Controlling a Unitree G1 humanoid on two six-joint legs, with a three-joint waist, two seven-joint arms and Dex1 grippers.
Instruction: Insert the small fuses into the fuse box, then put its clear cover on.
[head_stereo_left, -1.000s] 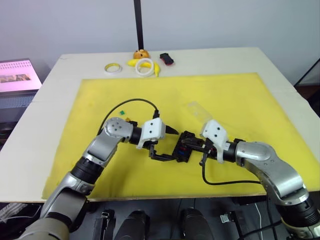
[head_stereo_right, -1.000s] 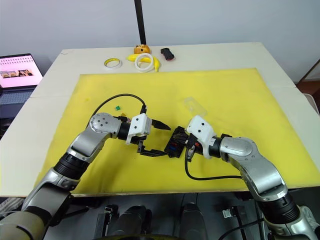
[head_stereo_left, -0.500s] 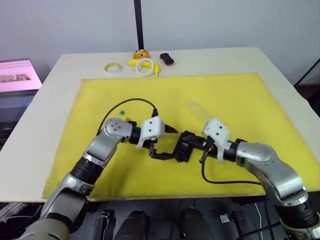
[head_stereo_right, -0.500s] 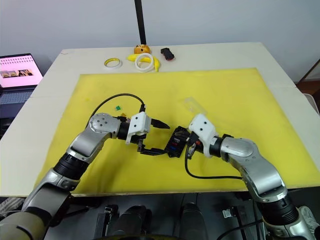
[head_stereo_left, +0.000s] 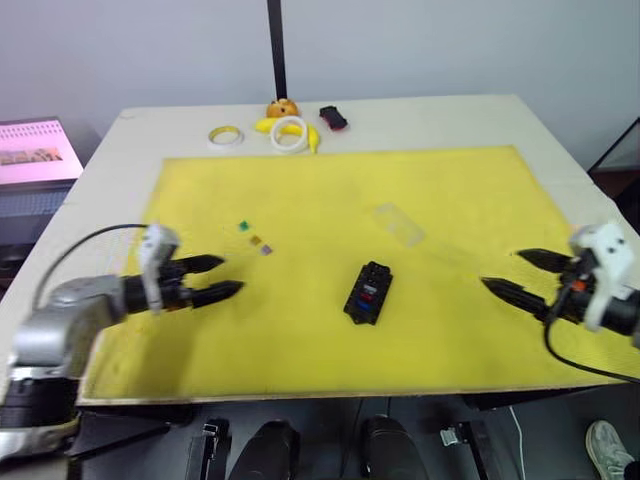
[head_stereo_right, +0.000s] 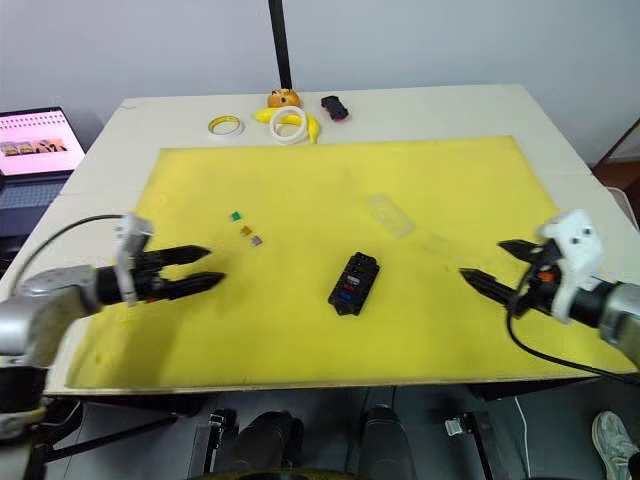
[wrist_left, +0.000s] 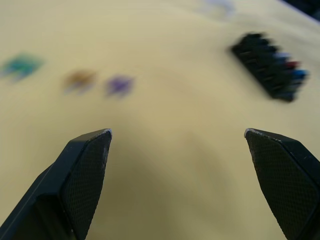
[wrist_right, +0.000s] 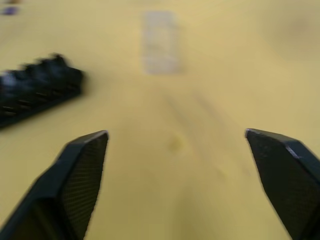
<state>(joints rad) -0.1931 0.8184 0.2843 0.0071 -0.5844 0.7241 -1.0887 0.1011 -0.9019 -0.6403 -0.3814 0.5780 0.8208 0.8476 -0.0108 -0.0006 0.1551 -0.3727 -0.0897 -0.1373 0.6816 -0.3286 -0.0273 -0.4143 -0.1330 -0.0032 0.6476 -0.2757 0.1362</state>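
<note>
Left end effector (head_stereo_left: 222, 277): hovering low over the left part of the yellow mat (head_stereo_left: 460, 190), fingers spread apart and holding nothing.
Right end effector (head_stereo_left: 515, 274): hanging near the mat's right edge, fingers likewise wide apart and empty.
Fuse box (head_stereo_left: 367, 292): lying near the middle of the mat, well apart from both end effectors, with red and blue fuses already sitting in some slots.
Loose small fuses (head_stereo_left: 253, 236): a green, a yellowish and a purple chip lying in a short diagonal line on the mat, near the left end effector and up-mat from it.
Clear cover (head_stereo_left: 399, 222): resting flat on the mat beyond the box, barely standing out from the yellow.
Desk clutter: tape rings (head_stereo_left: 290, 134) and a black-and-red object (head_stereo_left: 333, 118) sitting at the far edge, off the mat.
Risk, fuses: chips this tiny are likely slipping or flicking away under wide fingers.
Risk, box: it is lying unbraced, so pressing a fuse in could be skidding or tipping it.
Risk, cover: being so faint, it could be getting nudged aside or grasped off-centre.
</note>
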